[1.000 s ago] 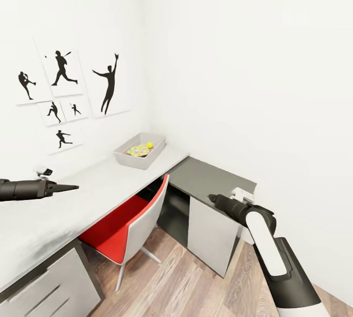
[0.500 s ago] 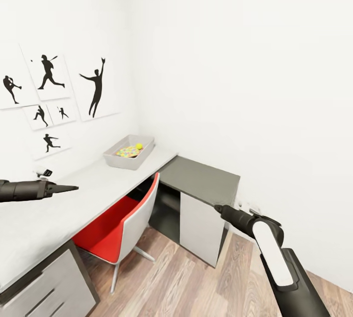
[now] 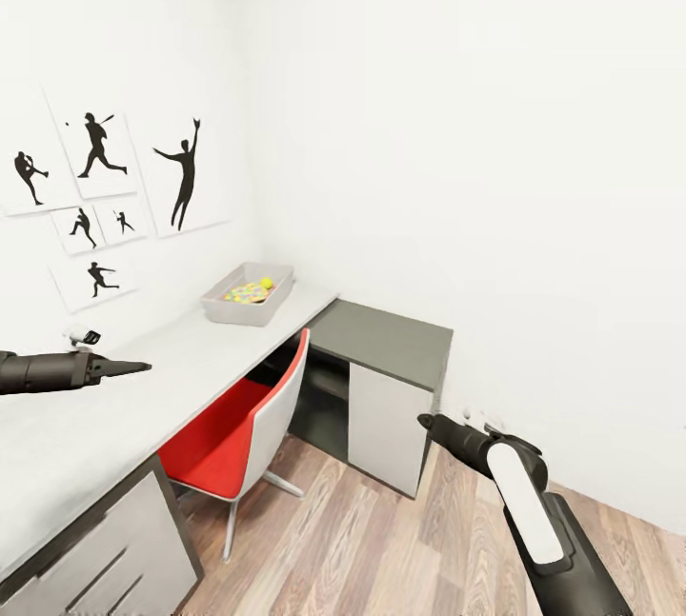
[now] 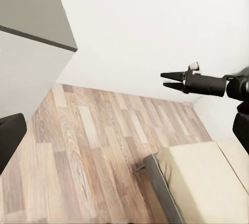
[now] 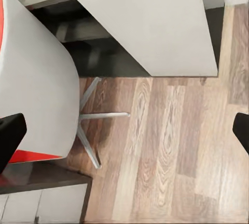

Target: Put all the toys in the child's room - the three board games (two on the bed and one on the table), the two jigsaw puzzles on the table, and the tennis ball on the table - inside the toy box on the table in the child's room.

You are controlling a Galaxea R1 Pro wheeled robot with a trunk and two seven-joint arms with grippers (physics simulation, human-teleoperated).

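Observation:
The toy box (image 3: 221, 308) stands at the far end of the pale table (image 3: 114, 397), near the corner of the child's room. Inside it lie a jigsaw puzzle (image 3: 242, 293) and the tennis ball (image 3: 267, 283). My left gripper (image 3: 143, 367) hovers over the table's near part, far short of the box, with nothing in it. My right gripper (image 3: 425, 420) hangs over the floor beside the dark table section (image 3: 386, 332); its fingers (image 5: 10, 136) stand wide apart and empty. A corner of the bed (image 4: 205, 182) shows in the left wrist view. The board games are out of view.
A red and white chair (image 3: 243, 426) is tucked under the table. A grey drawer unit (image 3: 105, 549) stands at the near left. Black baseball silhouettes (image 3: 186, 173) hang on the left wall. Wood-plank floor (image 3: 381, 540) lies open between the desk and the bed.
The whole head view has shifted: the desk and toy box sit further left and smaller. My right arm reads lower in the picture. Both grippers keep their state.

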